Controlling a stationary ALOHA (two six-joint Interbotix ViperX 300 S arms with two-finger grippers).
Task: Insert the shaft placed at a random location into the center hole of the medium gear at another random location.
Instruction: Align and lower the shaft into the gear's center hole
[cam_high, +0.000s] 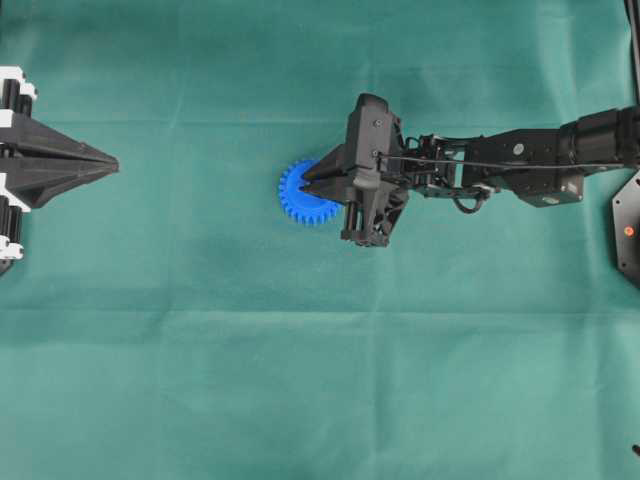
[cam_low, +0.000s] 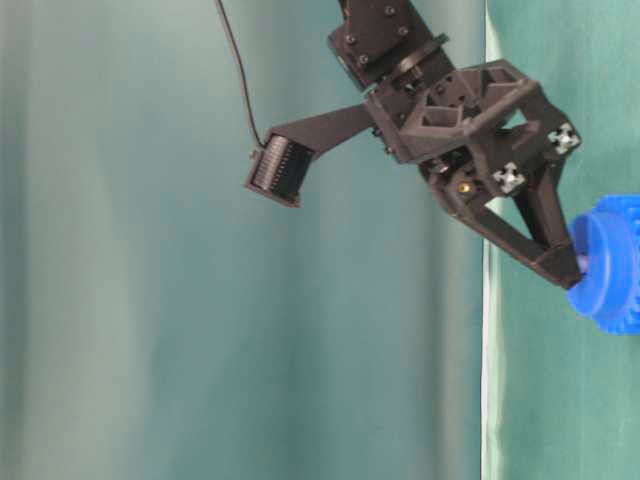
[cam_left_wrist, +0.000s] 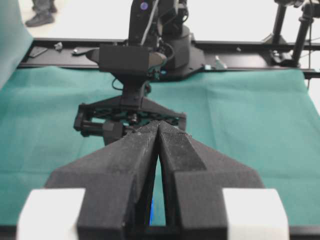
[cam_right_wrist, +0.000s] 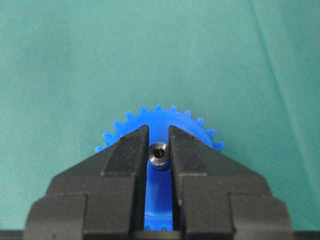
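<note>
Insertion step: right end effector grips the pin over the blue gear at frame centre. Left end effector closed, empty. Next, likely: press down, release.

Gear: bright blue, plain. Pin: silvery-grey metal, dark at its end. Right gripper: matt black. Left gripper: black, white blocks at its base. Table cloth: plain green.
</note>
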